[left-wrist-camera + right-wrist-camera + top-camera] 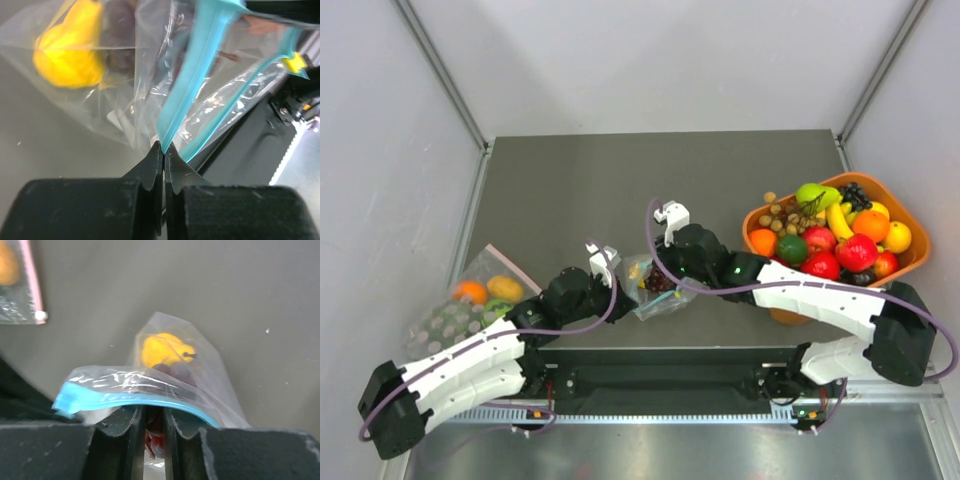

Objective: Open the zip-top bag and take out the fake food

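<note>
Working over dark bench (620, 190). Ignoring orange basket (918, 262) of loose fruit at far right and spare clear bag with pink strip (470, 300) at left, neither being task items.

Keeping zip-top bag (655, 290) at near-middle of bench, between both arms, mouth turned toward the arm bases so each side can take one lip.

Clamping left gripper (163, 147) fully closed on teal zip strip (185, 85), anchoring that lip.

Pinching right gripper (154, 410) down to a narrow gap, apparently on the dark red grape bunch in the bag's mouth, likely for taking it out. Judging mouth as partly parted already, with strip splitting into two lines in left wrist view.

Leaving fake food inside the bag: yellow pear lying at the closed end, away from both grips. Spotting red grapes between right fingers.
</note>
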Robot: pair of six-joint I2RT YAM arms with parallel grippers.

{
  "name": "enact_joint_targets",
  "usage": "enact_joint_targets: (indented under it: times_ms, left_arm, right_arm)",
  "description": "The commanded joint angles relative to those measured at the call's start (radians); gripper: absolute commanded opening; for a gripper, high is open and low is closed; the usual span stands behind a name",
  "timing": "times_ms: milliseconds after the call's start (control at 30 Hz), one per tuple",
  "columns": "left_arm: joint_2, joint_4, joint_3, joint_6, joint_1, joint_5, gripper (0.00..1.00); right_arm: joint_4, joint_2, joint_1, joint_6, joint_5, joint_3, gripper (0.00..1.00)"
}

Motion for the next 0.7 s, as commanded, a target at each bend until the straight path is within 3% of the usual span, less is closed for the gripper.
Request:
enact_joint_targets:
  times_ms: [0,267,667]
  left_arm:
    - [0.064,0.069,0.006,-0.017,-0.004,-0.056,0.0]
    - [0.155,0.127,0.085,0.001,-0.004,-0.126,0.0]
    - [0.347,0.193,0.153,0.001,-0.004,-0.033,0.0]
  right_arm:
    - [0.056,-0.085,-0.016,0.002,-0.053,0.077,0.03]
    - [0.04,-0.174,-0.015,0.045,-0.203,0.042,0.03]
    - [0.05,-0.253,-0.015,0.05,-0.205,0.069,0.03]
